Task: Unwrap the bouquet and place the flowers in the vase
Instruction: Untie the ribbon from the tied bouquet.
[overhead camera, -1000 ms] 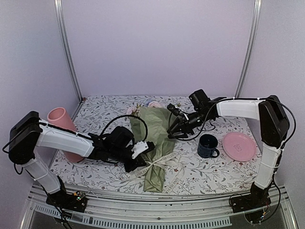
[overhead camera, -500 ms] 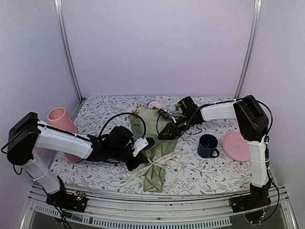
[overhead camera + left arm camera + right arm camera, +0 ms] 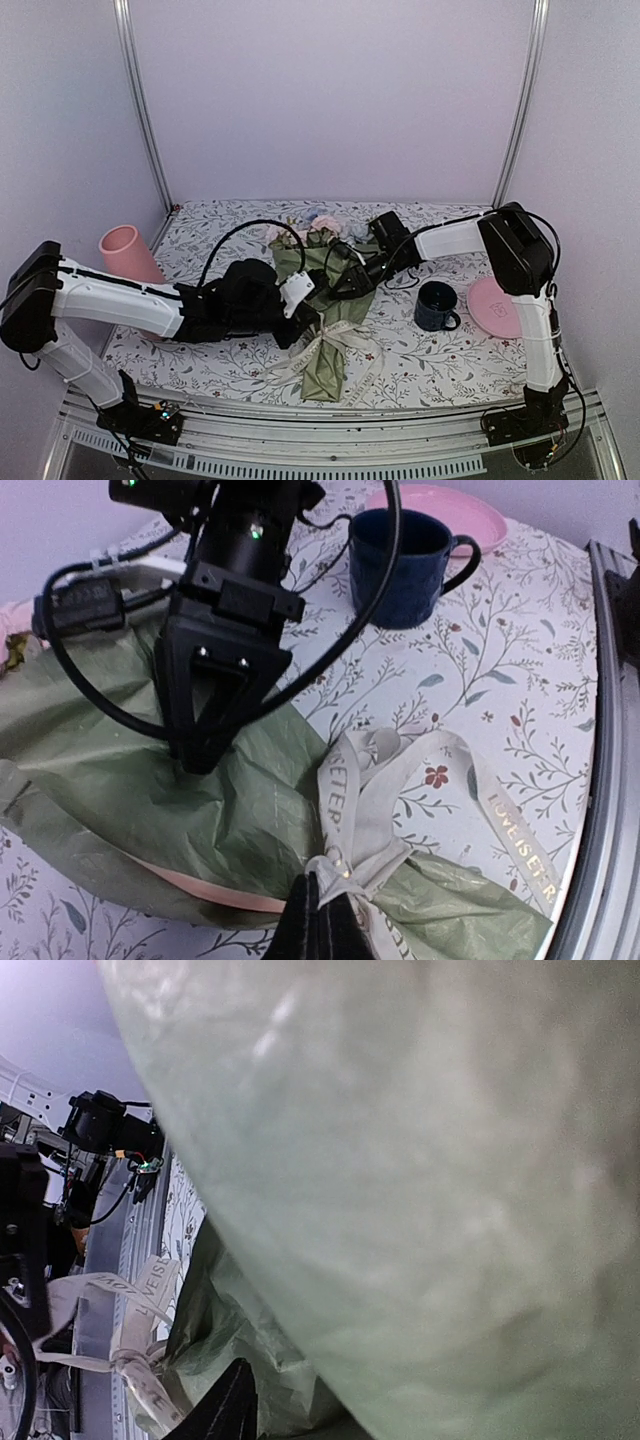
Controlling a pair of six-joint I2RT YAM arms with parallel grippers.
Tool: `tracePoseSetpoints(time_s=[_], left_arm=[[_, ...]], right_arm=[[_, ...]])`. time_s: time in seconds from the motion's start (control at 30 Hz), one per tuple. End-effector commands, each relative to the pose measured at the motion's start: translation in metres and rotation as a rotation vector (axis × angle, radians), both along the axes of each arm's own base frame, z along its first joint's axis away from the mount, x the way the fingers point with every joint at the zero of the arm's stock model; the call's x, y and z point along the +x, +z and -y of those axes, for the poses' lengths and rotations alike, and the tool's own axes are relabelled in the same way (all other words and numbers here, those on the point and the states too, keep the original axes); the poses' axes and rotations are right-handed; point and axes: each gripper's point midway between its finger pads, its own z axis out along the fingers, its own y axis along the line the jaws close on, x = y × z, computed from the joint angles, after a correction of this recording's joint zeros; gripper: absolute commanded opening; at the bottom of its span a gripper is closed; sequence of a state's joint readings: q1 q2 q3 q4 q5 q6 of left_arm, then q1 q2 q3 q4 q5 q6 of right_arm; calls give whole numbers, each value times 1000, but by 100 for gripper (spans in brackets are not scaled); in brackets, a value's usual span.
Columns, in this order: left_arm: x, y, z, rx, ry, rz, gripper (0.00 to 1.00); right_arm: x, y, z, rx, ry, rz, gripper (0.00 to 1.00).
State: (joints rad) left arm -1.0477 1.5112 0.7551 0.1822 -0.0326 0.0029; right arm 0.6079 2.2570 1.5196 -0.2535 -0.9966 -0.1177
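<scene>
The bouquet (image 3: 325, 372) lies at the middle of the table (image 3: 220, 225), narrow end toward the near edge, the flowers (image 3: 322, 224) toward the far edge. The left gripper (image 3: 312, 905) has its fingers pressed together, pinching the cream ribbon (image 3: 375, 770) at its knot. The right gripper (image 3: 200, 760) sets its fingers into the olive paper of the wrap; whether they pinch it cannot be told. The vase (image 3: 125, 252) stands at the left edge. A blue mug (image 3: 435, 303) and pink plate (image 3: 500, 300) sit toward the right edge.
</scene>
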Motion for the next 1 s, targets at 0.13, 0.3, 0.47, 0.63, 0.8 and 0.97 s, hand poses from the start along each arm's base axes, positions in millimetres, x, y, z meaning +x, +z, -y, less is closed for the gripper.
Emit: tracePoseSetpoints(time_s=[0.13, 0.3, 0.47, 0.63, 0.8, 0.97], left_arm=[[10, 103, 12, -158, 37, 194, 0], [10, 144, 14, -192, 38, 262, 0], [9, 181, 14, -221, 40, 330, 0], [8, 214, 12, -238, 50, 394, 0], [9, 243, 5, -253, 78, 457, 0], [8, 270, -5, -267, 111, 514, 0]], right_arm=[[0, -37, 2, -91, -32, -48, 49], [-2, -43, 3, -101, -32, -59, 50], [-2, -44, 4, -105, -31, -60, 49], [-2, -44, 4, -106, -30, -61, 49], [-3, -46, 5, -109, -28, -66, 50], [-4, -45, 4, -105, -26, -67, 49]])
